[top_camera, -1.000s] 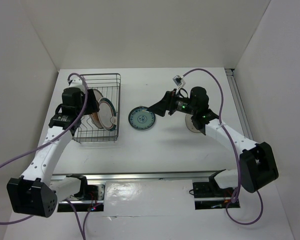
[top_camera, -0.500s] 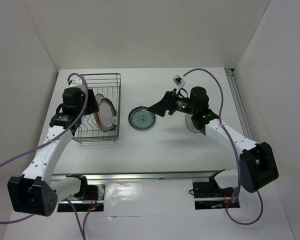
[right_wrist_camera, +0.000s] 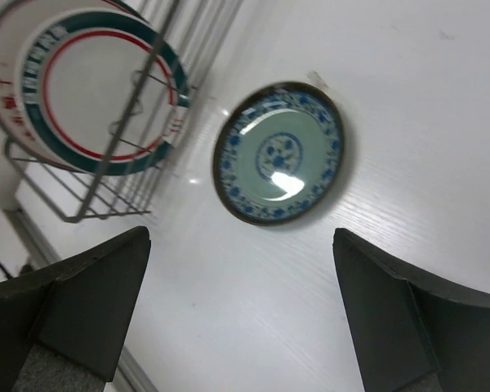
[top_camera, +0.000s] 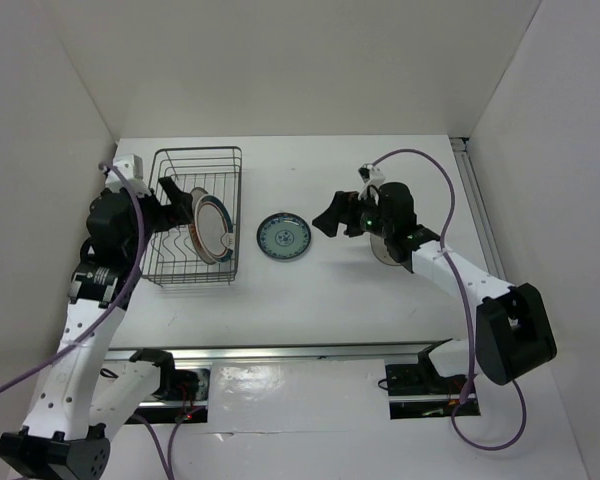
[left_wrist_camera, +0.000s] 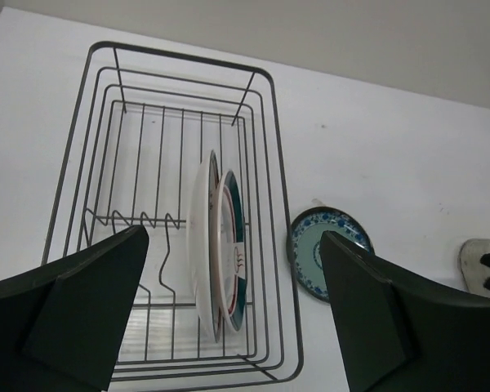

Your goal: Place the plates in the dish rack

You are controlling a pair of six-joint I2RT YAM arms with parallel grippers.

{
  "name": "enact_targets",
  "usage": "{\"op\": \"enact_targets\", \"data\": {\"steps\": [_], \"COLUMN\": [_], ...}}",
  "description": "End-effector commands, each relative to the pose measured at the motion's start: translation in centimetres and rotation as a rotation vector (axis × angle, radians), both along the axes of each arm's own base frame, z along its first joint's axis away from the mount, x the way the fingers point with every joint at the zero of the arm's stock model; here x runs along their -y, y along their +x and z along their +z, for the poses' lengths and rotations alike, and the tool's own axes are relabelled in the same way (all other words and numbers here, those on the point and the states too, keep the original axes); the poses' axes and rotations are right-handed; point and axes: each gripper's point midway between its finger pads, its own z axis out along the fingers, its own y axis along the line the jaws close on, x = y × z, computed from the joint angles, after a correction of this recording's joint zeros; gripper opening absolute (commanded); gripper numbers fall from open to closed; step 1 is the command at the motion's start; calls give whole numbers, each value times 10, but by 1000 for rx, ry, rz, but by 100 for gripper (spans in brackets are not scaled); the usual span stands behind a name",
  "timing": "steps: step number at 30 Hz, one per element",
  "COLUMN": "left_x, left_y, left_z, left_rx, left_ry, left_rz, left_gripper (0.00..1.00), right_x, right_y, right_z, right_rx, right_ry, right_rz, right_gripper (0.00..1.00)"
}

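Note:
The dark wire dish rack [top_camera: 200, 150] stands at the left. Two plates stand upright in it side by side: the ringed teal-and-red plate [top_camera: 216, 224] and a white plate [left_wrist_camera: 201, 245] just behind it, shown edge-on. The ringed plate also shows in the left wrist view [left_wrist_camera: 233, 245] and the right wrist view [right_wrist_camera: 90, 98]. The teal-blue patterned plate [top_camera: 283, 237] lies flat on the table right of the rack. My left gripper [top_camera: 172, 200] is open and empty above the rack's left part. My right gripper [top_camera: 332, 215] is open and empty, a little right of the teal-blue plate [right_wrist_camera: 279, 153].
A pale round object [top_camera: 385, 248] lies on the table under my right arm; its edge shows in the left wrist view [left_wrist_camera: 478, 263]. White walls close the table at the left, back and right. A metal rail [top_camera: 280, 352] runs along the near edge.
My left arm has risen, still close to the two standing plates. My right gripper has drawn back to the right, off the teal-blue plate's edge. The plates have not moved.

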Motion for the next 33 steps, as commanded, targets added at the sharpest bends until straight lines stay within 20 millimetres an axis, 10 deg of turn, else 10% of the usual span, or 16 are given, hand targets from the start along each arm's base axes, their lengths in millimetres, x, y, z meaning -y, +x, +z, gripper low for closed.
{"op": "enact_targets", "data": {"steps": [1, 8, 18, 28, 33], "left_x": [11, 26, -9, -4, 0], "left_y": [-8, -22, -12, -6, 0], "left_z": [43, 60, 42, 31, 24], "left_rx": [118, 182, 121, 80, 47], "left_ry": [-107, -139, -119, -118, -108], "left_rz": [-28, -121, 91, 70, 51], "left_gripper": [100, 100, 100, 100, 100], "right_x": [16, -14, -40, -58, -60], "right_y": [4, 14, 58, 64, 60], "right_z": [-42, -86, -133, -170, -177], "right_rx": [-62, -146, -211, -280, -303], "right_ry": [-88, -114, -167, -126, -113], "right_rz": [-63, -1, 23, 78, 96], "right_gripper": [100, 90, 73, 43, 13]}}
